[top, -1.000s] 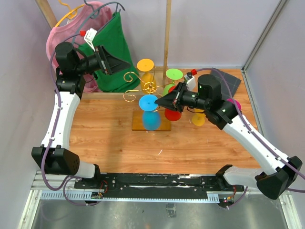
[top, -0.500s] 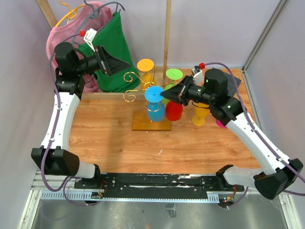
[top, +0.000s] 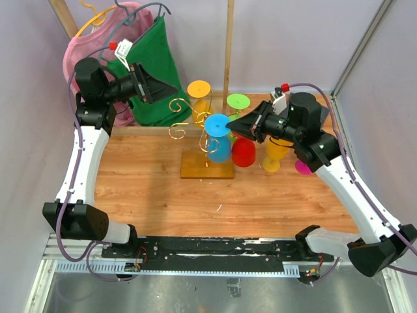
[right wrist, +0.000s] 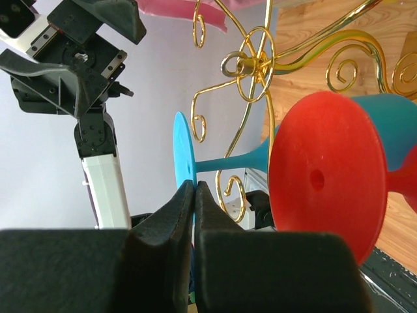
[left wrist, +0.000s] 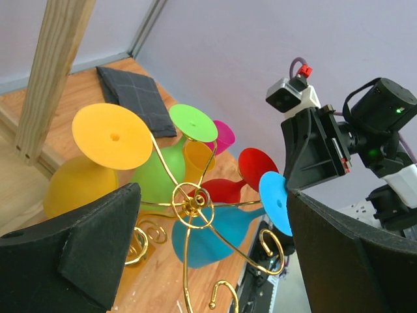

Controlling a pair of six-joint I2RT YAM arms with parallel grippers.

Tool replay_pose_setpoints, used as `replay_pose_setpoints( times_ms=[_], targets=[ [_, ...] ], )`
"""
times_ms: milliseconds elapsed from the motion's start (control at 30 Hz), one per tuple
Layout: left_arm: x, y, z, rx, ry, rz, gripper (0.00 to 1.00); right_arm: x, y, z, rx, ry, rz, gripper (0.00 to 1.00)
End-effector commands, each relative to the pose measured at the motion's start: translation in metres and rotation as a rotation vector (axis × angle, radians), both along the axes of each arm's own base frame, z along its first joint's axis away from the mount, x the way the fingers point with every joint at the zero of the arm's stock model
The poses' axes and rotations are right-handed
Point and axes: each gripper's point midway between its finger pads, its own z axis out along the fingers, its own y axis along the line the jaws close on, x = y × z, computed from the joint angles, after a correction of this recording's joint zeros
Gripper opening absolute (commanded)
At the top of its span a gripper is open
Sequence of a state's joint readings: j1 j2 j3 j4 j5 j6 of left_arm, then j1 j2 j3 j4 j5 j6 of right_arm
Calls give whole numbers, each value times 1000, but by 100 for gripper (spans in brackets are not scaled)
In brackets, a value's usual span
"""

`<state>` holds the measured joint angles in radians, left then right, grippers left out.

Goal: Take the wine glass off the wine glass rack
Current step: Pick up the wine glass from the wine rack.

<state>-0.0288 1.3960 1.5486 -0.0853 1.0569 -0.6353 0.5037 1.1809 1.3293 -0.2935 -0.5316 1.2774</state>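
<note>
The wine glass rack (top: 195,171) stands mid-width near the surface's (top: 150,189) far edge. Its blue wine glass (top: 219,145) hangs tilted among the scroll arms, with the right tool (right wrist: 194,189) clenched on its foot rim, apparently to slide it off the wire. The left tool (left wrist: 212,195) hovers spread and empty at the rack's far-left, and gold wire crossing the stem hides whether the stem has cleared.

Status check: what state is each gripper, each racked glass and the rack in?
left gripper: open, empty.
right gripper: shut on the blue wine glass, at its foot.
blue wine glass: tilted, stem among the rack's arms.
yellow glass: hanging upside down.
green glass: hanging upside down.
wine glass rack: upright.
</note>
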Motion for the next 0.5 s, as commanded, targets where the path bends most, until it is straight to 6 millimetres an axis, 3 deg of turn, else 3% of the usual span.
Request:
replay_pose_setpoints(
  times_ms=[0, 467],
  targets=[
    [-11, -1, 13, -2, -43, -19, 99, -12, -10, 17, 15, -46, -2, 1],
    [-7, -2, 13, -18, -28, -24, 99, -28, -22, 1, 10, -15, -32, 1]
  ],
)
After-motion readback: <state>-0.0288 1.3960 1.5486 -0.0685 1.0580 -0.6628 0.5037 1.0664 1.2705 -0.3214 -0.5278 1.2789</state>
